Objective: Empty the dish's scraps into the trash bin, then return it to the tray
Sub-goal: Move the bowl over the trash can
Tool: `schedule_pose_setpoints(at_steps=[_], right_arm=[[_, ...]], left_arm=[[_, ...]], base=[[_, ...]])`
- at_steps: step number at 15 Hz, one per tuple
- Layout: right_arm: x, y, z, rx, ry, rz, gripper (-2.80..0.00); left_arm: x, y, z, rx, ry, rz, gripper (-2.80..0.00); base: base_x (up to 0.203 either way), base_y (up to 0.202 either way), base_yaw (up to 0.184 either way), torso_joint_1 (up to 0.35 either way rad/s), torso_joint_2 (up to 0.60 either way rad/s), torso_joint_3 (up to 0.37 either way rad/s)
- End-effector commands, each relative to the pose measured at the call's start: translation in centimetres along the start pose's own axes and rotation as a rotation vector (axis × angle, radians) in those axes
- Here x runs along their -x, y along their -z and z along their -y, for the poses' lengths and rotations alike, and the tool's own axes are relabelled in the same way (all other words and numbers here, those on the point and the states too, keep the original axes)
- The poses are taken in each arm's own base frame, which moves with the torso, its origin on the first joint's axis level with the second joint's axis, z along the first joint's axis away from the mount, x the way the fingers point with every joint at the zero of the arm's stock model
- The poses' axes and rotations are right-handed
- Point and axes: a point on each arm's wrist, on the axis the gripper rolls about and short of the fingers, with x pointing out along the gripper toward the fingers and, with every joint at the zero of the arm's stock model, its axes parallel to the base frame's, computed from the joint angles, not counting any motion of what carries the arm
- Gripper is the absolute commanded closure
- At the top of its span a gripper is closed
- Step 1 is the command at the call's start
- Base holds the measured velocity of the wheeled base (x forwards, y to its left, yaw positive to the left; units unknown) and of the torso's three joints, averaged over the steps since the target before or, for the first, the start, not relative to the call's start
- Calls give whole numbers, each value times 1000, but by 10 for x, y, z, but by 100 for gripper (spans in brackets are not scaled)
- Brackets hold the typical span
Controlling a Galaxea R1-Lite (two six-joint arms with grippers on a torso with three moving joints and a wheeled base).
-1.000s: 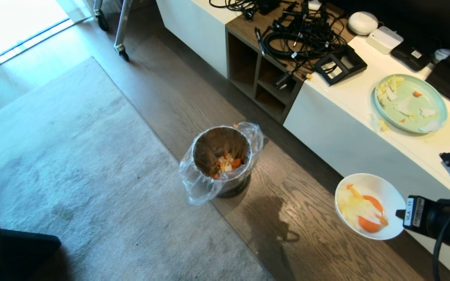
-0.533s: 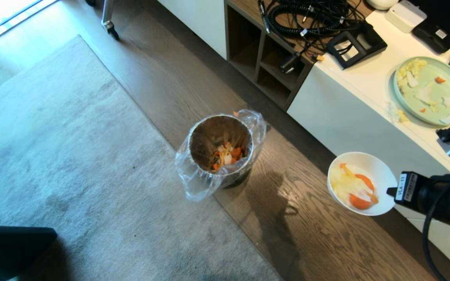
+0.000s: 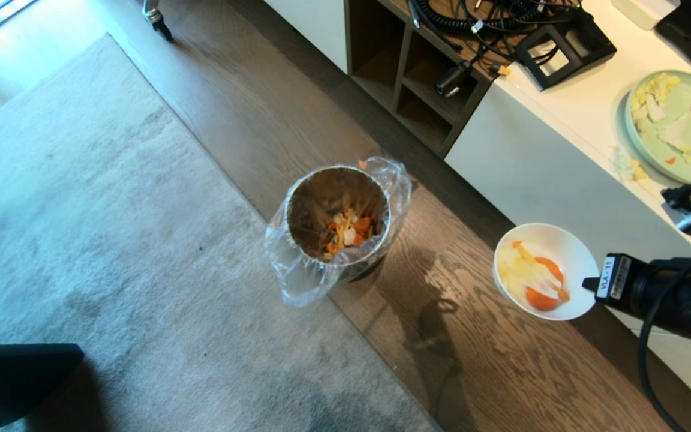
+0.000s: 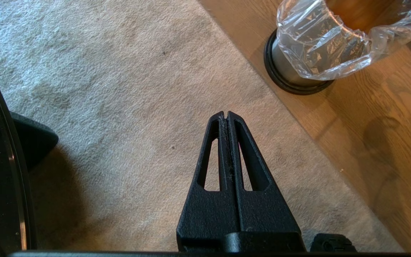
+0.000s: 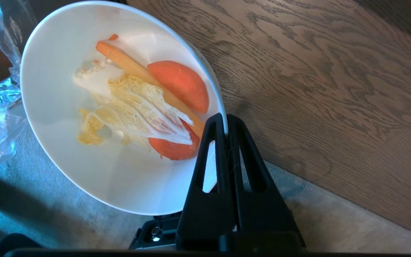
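Right wrist view | right gripper (image 5: 226, 119) jaws clamped on dish (image 5: 66, 171) rim; scraps (image 5: 145, 103) inside

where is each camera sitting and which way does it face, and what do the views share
Head: high up, looking down at the bin on the floor; the right arm holds the bowl.
Left wrist: behind the shut left claw, facing down at the rug.
Right wrist: behind the right claw, pinching the bowl's rim.
Shared: bowl in head and right wrist; bin in head and left wrist.
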Motion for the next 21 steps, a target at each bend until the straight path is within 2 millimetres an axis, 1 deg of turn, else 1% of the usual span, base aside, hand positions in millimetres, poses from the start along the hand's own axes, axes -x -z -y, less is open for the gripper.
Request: schedule_pose_setpoints(at_steps=[1,5,8,11,16,18,21], right_arm=[[-3,-7,-7,-6,-8,12,0],[-13,-22,-23,36,-27,32,0],[-11,-24,-41,83,-82,37,0],[-8,-23,-57,110,-134,32,0],[-11,-34,-84,190,-197,68,0],[-11,-40,-99,214,-227,87,0],[-24,-38,-120,291,-219,114,0]], left_arm=[[0,0,0,1,-1,1,0],[0,0,0,1,-1,1,0],[0,0,0,1,-1,1,0],[0,0,0,1,-1,1,0],[0,0,0,1,-1,1,0],[0,0,0,0,-1,1,0],[0,0,0,0,-1,1,0]], base=[[0,0,0,0,0,0],[0,0,0,0,0,0],[0,0,0,0,0,0],[0,0,0,0,0,0],[0,0,0,0,0,0],[0,0,0,0,0,0],[0,0,0,0,0,0]])
